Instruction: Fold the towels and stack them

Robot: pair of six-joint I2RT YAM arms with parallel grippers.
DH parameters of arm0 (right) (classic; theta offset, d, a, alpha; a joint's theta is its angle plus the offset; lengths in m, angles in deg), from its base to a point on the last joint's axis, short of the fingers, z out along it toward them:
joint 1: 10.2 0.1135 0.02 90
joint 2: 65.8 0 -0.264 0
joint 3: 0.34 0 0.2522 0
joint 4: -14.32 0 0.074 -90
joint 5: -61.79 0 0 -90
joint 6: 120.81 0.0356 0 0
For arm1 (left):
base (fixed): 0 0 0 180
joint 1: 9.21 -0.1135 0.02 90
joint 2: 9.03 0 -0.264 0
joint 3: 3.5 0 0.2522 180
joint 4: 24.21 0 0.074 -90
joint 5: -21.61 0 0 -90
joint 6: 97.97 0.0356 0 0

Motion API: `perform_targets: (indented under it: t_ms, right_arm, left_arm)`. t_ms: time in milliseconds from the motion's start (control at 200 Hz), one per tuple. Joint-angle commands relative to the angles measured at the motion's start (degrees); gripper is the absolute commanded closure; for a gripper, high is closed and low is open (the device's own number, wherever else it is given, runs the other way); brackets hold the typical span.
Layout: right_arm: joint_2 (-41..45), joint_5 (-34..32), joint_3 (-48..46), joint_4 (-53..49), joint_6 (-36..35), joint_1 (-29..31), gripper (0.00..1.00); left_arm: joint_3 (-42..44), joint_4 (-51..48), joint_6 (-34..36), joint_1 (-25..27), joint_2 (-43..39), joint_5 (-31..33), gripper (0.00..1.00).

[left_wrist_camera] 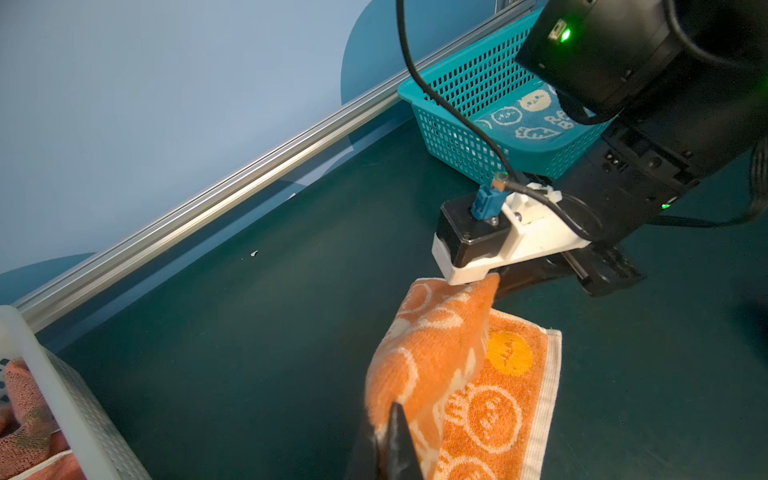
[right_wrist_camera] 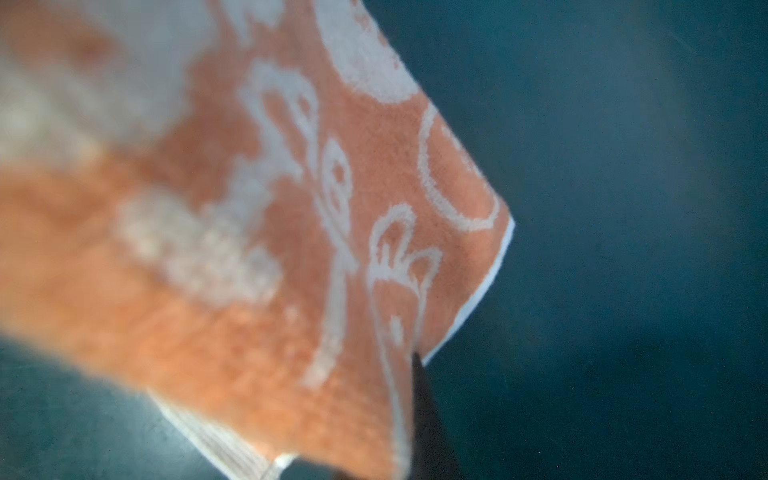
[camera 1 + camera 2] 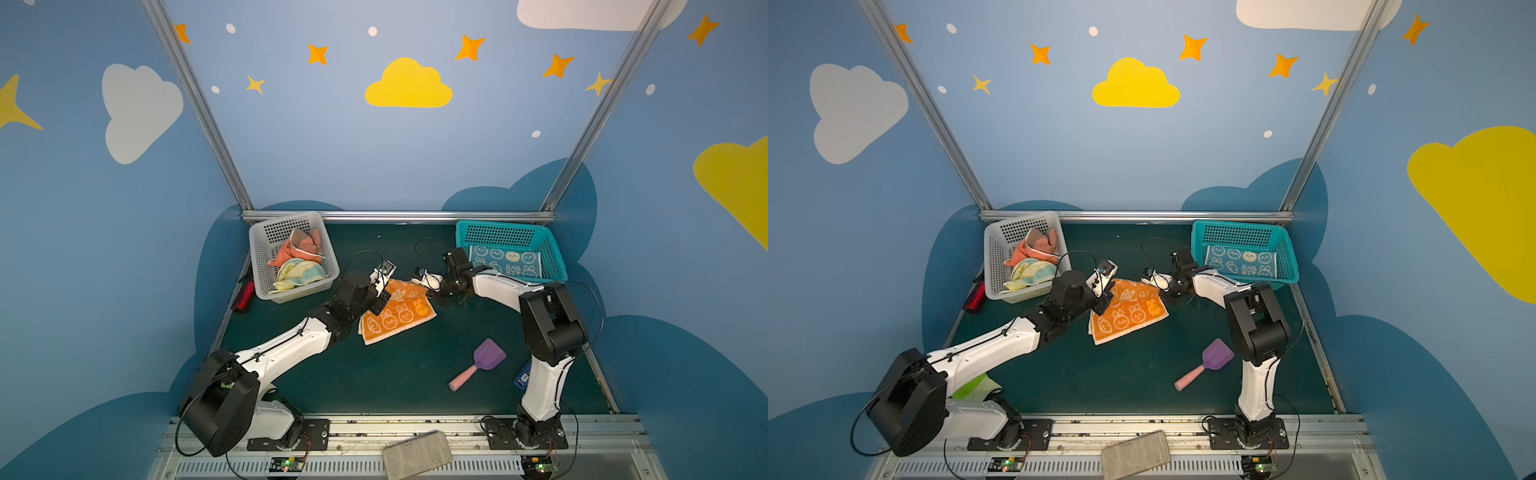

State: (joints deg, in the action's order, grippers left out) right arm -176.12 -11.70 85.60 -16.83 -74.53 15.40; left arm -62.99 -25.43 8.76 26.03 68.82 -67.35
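Starting at the left, you have the grey basket at the back of the mat. It holds a crumpled salmon towel with a yellow-blue striped towel in front of it.

Your left gripper is closed tight on the left far corner of the orange rabbit towel. In the left wrist view the cloth is pinched between the black fingertips and raised off the mat. The towel's near half lies flat mid-table.

Your right gripper is clamped on the right far corner, also lifted. The right wrist view is blurred close in, so the pinch appears to sit beside the white hem.

Further right, at the back, the teal basket holds a blue rabbit towel lying flat. A purple scoop lies front right, well apart from the orange towel.
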Motion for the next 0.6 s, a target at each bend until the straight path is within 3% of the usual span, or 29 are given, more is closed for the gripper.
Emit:
perform_targets:
  t_ms: [0,360,501,596]
  right_arm:
    - [1.72,0.39,2.57,-1.53,1.87,0.15,1.00]
    - [14.31,0.56,9.68,-20.38,1.23,0.43,1.00]
    - [21.43,3.85,8.56,-24.48,-4.13,1.49,1.00]
    - [26.85,4.61,5.47,-23.82,-3.72,3.04,1.00]
  left_arm:
    - [-1.23,-0.98,-0.68,-0.52,0.25,1.05,0.96]
    - [-0.93,-0.92,-9.37,-4.66,-8.15,3.63,0.96]
    - [-0.85,-3.91,-10.52,-4.86,-13.21,0.77,0.96]
    - [0.07,-6.03,-11.39,-4.82,-17.33,-2.18,0.96]
